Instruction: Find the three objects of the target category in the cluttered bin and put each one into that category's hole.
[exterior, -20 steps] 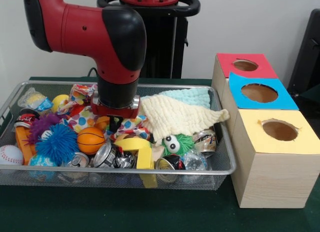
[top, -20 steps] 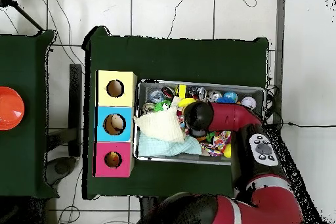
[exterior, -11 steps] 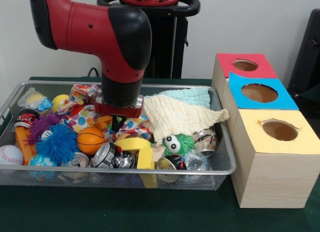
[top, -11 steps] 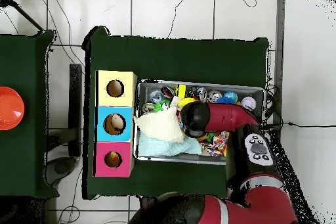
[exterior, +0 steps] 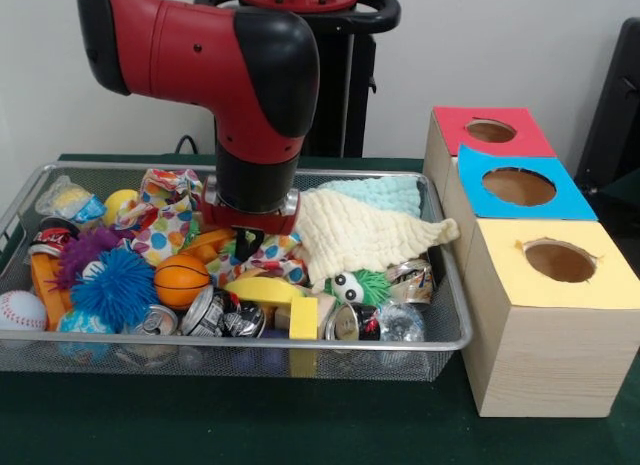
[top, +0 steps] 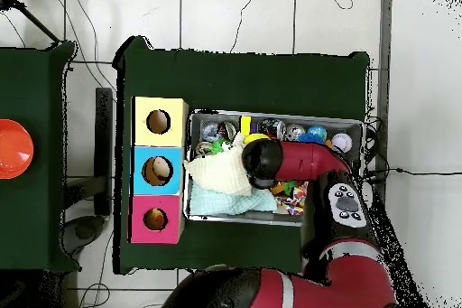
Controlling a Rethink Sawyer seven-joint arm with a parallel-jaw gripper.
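Arm's digging in the wire bin, gripper down in the polka-dot cloth. Can't tell its state. Target category unclear; holed boxes sit well aside. Next: keep moving low in the bin.

Orange disc on side table, floor cables.

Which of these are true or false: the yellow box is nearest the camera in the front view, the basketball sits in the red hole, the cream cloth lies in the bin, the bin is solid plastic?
1. The yellow box is nearest the camera: true.
2. The basketball sits in the red hole: false, it lies in the bin.
3. The cream cloth lies in the bin: true.
4. The bin is solid plastic: false, it is wire mesh.
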